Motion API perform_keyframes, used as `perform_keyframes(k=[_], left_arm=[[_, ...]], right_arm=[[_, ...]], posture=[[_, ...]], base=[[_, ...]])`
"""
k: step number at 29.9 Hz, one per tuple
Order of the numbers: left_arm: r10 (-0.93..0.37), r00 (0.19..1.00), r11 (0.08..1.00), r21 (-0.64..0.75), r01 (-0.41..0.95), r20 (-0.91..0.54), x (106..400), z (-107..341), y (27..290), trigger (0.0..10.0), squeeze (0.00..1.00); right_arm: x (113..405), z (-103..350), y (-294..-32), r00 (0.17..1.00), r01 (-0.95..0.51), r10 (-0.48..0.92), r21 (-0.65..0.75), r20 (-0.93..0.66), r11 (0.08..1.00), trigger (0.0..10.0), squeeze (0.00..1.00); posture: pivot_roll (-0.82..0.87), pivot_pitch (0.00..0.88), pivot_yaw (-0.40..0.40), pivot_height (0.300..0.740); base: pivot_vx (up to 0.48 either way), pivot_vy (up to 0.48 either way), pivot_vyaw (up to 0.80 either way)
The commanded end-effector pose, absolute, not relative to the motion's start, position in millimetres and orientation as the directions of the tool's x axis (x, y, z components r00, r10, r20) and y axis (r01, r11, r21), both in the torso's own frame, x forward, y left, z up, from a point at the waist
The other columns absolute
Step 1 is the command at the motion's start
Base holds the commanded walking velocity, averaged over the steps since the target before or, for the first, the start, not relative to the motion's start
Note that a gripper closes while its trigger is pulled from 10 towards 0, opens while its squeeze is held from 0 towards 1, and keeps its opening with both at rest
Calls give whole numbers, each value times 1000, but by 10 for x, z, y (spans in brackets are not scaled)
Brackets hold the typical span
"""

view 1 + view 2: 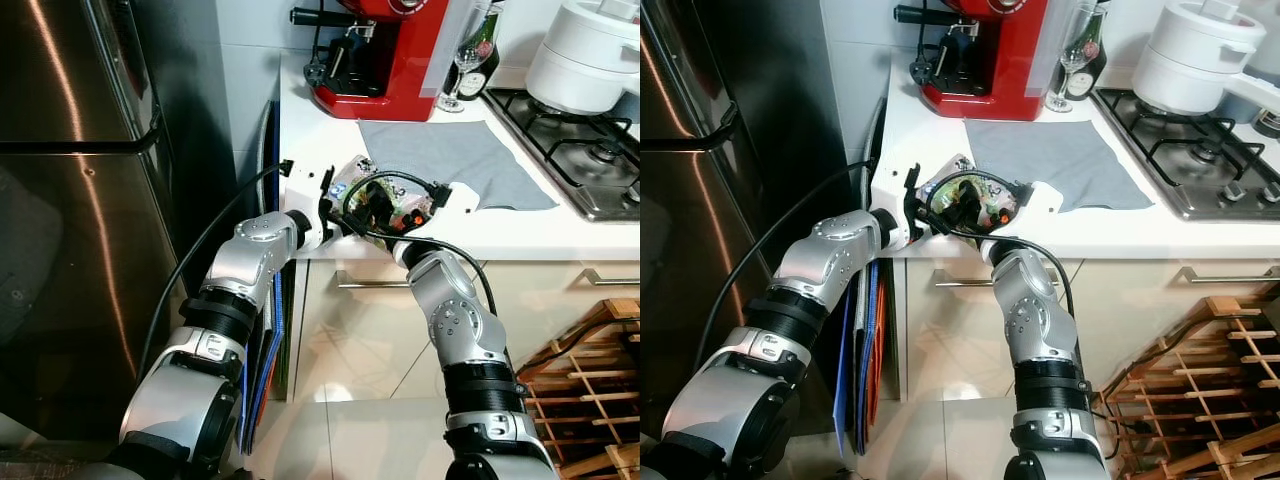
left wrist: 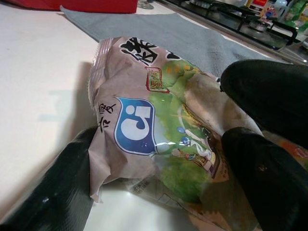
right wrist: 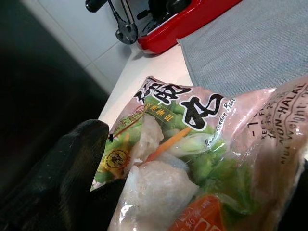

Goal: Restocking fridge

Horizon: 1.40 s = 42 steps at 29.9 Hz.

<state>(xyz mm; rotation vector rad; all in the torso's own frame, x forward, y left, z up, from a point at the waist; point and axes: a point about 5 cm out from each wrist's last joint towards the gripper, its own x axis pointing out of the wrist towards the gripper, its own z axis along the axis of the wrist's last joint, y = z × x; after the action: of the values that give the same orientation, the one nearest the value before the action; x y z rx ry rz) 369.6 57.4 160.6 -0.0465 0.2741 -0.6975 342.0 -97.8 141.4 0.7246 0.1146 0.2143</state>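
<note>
One bag (image 2: 159, 130) of frozen food lies on the white counter (image 1: 520, 235), near its front corner and just in front of the grey cloth (image 1: 450, 160), with both grippers on it. The left gripper (image 2: 159, 168) is spread around one end, a black finger at each side of the film; whether it has yet pinched tight cannot be told. The right gripper (image 3: 115, 192) sits at the other end, one finger against the bag's edge, its grip likewise unclear. The bag looks soft and crinkly, its glossy plastic likely slippery, with lumpy pieces inside that would shift when lifted; it is probably moderately light but floppy, so it would sag if held by one corner. The best hold seems to be across the filled body from both ends, not on the thin sealed edge. Behind the cloth stand one red coffee machine (image 1: 385, 55), one wine glass (image 1: 465, 55) and one dark bottle (image 1: 487, 50); beside the cloth, one hob (image 1: 580, 150) carries one white pot (image 1: 585, 50). The steel fridge (image 1: 80, 200) stands shut, left of the counter.
</note>
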Motion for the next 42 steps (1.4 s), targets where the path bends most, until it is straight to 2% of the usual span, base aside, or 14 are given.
perform_keyframes(k=[1,11,15,16,17,18,19,30,31,34,35,36,39,42], left_arm=[[-696,660,713,-171,680,-283,3595,1474,408,10000,0],[-730,669,678,-262,687,-139,3577,1754,421,10000,0],[-724,674,686,-252,682,-147,3572,1739,458,10000,0],[-716,679,696,-243,675,-164,3567,1700,470,10000,0],[-716,679,696,-243,675,-164,3567,1700,470,10000,0],[-714,679,698,-243,674,-167,3561,1694,471,10000,0],[-715,679,697,-244,674,-168,3554,1693,469,10000,0],[-707,686,706,-238,667,-172,3543,1683,471,10000,0],[-694,699,718,-226,658,-169,3549,1679,485,0,0],[-669,725,741,-224,633,-164,3564,1662,515,0,0],[-656,739,751,-237,617,-156,3580,1667,531,0,0],[-640,755,761,-257,596,-143,3600,1680,550,0,0],[-573,818,754,-423,503,-49,3693,1816,643,0,0],[-509,861,737,-511,442,11,3763,1920,742,0,0]], right_arm=[[3411,1347,-707,942,-164,324,729,-84,665,0,933],[3431,1321,-723,936,-136,336,777,-102,615,0,933],[3456,1282,-754,942,-140,305,659,-142,739,0,894],[3478,1247,-782,945,-145,277,536,-173,832,3686,765],[3478,1247,-782,945,-145,277,536,-173,832,3686,765],[3483,1240,-793,948,-144,267,512,-176,847,10000,780],[3487,1241,-815,952,-143,255,486,-171,862,10000,1000],[3495,1166,-888,960,-101,209,462,-188,881,10000,1000],[3492,1150,-887,959,-95,204,456,-195,885,10000,1000],[3492,1138,-896,962,-81,184,431,-202,899,10000,1000],[3496,1149,-912,966,-70,172,441,-194,895,10000,149],[3501,1167,-929,970,-61,162,464,-182,884,10000,0],[3526,1239,-985,976,-4,146,664,-159,748,10000,0],[3547,1280,-1028,980,6,140,720,-143,694,10000,0]], posture=[[-35,0,-64,740],[-33,0,-57,740],[-27,0,-56,740],[-24,0,-58,740],[-24,0,-58,740],[-24,0,-58,740],[-24,0,-58,740],[-23,0,-60,740],[-23,0,-60,740],[-26,0,-59,740],[-26,0,-59,740],[-26,0,-59,740],[-26,0,-59,740],[-27,0,-60,740]], base=[[0,0,0],[0,0,0],[0,0,0],[0,0,0],[0,0,0],[0,0,0],[0,0,0],[0,0,0],[0,0,0],[0,0,0],[0,0,0],[0,0,0],[0,0,0],[0,0,0]])
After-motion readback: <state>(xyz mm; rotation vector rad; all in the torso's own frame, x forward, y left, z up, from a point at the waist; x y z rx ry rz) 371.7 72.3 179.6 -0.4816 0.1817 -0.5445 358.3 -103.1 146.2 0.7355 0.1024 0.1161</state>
